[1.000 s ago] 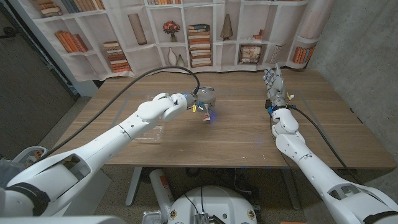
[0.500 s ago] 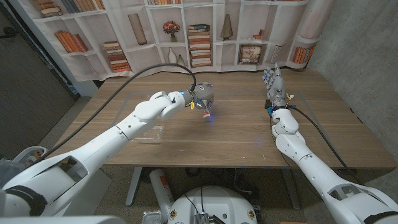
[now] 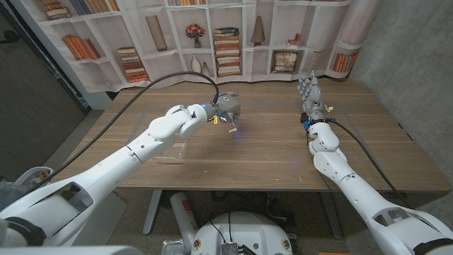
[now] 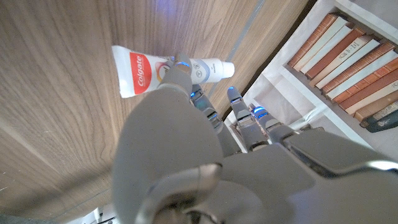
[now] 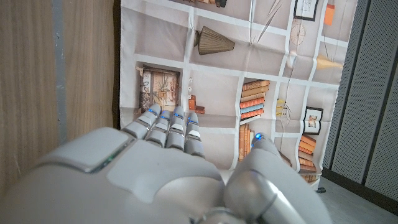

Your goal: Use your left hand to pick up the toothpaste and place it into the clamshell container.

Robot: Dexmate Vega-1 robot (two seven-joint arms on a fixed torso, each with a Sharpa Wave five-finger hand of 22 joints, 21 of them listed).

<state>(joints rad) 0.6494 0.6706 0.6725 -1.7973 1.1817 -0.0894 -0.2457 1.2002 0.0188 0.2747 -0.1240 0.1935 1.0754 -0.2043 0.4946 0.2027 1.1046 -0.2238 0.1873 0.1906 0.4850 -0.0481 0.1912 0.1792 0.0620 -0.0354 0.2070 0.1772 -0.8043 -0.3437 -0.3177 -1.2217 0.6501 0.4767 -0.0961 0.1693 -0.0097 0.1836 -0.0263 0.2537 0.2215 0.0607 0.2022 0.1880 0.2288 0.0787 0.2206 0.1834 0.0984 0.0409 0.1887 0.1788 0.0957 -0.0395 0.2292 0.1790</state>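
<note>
White and red toothpaste (image 4: 168, 70) is pinched in my left hand (image 3: 225, 108) above the wooden table (image 3: 269, 152), its long axis level, cap toward the bookshelf backdrop (image 4: 348, 56). My right hand (image 3: 311, 95) stands spread.

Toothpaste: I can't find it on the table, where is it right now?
The toothpaste is at the left hand, a finger across it, near the table's far middle in the head view; it's lifted off the table.
</note>
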